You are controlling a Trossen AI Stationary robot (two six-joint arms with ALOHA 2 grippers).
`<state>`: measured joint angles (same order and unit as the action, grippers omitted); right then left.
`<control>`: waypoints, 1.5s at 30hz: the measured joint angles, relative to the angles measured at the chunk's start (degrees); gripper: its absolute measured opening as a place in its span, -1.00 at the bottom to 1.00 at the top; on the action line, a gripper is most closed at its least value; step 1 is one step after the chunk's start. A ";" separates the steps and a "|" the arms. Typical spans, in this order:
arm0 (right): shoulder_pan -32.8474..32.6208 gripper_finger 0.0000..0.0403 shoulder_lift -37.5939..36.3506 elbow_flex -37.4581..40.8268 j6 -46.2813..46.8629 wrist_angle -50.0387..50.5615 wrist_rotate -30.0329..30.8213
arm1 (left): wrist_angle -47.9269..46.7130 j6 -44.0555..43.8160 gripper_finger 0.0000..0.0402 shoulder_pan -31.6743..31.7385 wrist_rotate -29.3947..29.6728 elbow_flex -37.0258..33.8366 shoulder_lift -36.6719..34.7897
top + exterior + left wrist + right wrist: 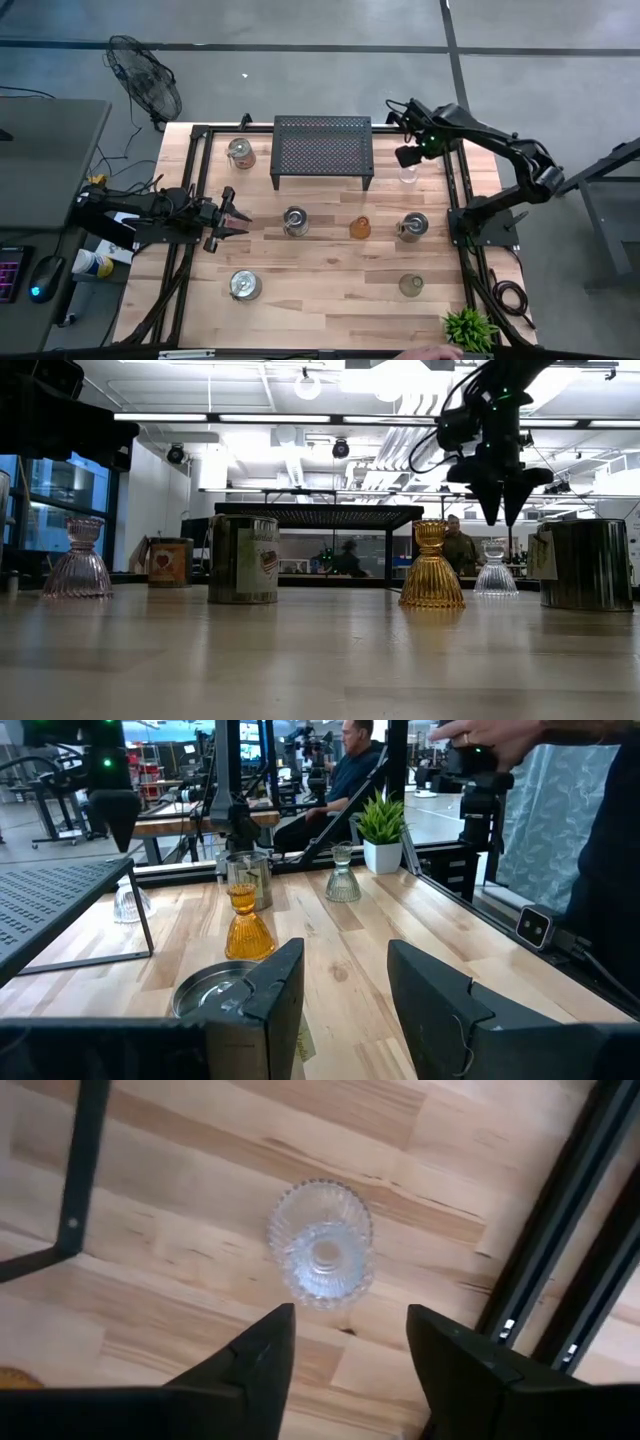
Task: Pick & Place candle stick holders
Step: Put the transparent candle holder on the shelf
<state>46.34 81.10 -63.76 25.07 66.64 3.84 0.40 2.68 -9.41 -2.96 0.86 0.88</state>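
A clear ribbed glass candle stick holder point(320, 1260) stands on its base beside the black stand's right end point(407, 176). My right gripper point(503, 512) hangs open straight above it, fingers pointing down and clear of its top point(496, 575). An amber holder point(360, 228) stands mid-table between two silvery ones point(295, 220) point(412, 227). Farther off stand more silvery holders point(240, 152) point(244, 285) and a greenish glass one point(410, 285). My left gripper point(235, 212) waits open and level at the table's left side.
The black perforated stand point(322, 150) sits at the far middle, close to the clear holder. Black frame rails point(560, 1240) run along the table's right edge. A potted plant point(468, 325) stands at the near right corner. A person's hand point(430, 353) shows at the near edge.
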 joint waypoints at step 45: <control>4.33 -0.04 4.44 4.67 -0.01 -5.78 -0.11 | 0.00 0.00 -0.29 0.01 0.02 -0.01 -0.01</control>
<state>50.68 85.54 -59.09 25.06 60.87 3.73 0.40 2.68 -9.39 -2.94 0.85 0.87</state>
